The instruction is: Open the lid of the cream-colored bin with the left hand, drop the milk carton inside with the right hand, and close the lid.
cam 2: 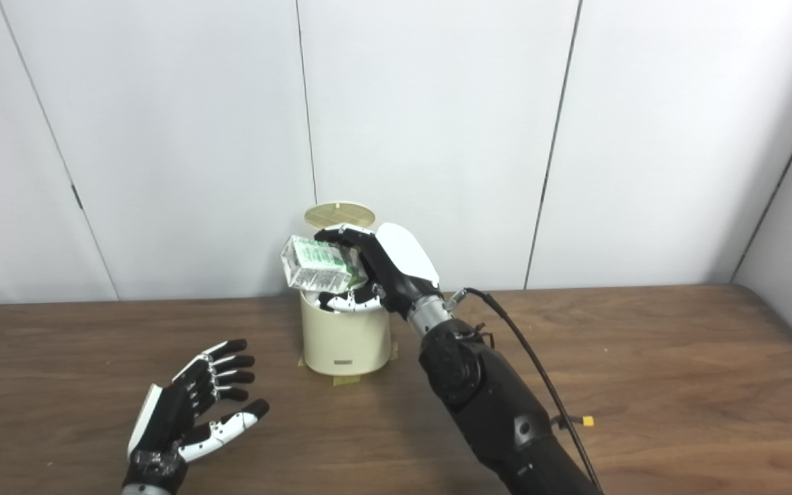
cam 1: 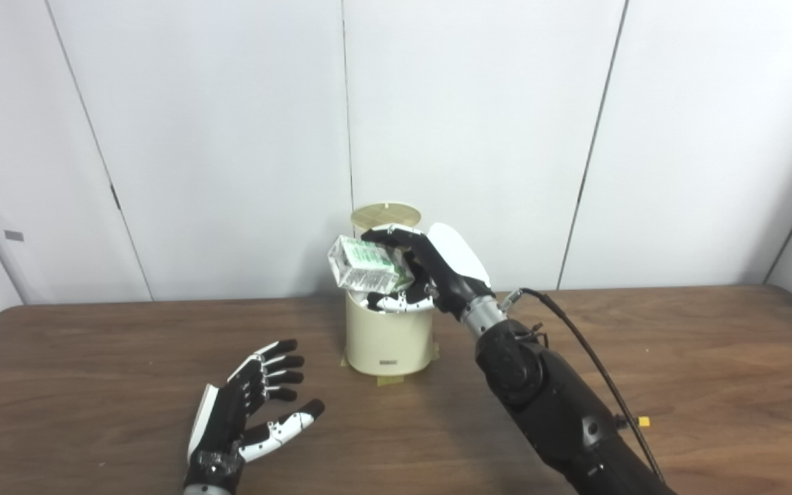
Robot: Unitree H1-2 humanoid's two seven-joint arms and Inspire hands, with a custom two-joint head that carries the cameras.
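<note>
- Nearest the camera, the left hand rests low over the brown wooden counter, palm turned inward, its fingers spread apart and holding nothing.
- It sits well apart from the bin, toward the front left of the counter.
- The right arm comes in from the lower right and reaches diagonally toward the middle, a black cable running along it.
- A small yellow and orange tag shows just beside the arm, low on the right.
- The right hand is closed around the milk carton, fingers wrapped over its top and thumb beneath.
- The carton is white with green print, tilted on its side and held directly above the open mouth of the bin, not yet inside.
- The cream-colored bin stands upright mid-counter, with patches of tape at its base.
- Its round lid is raised, standing up behind the rim.
- Behind everything are plain white wall panels.
</note>
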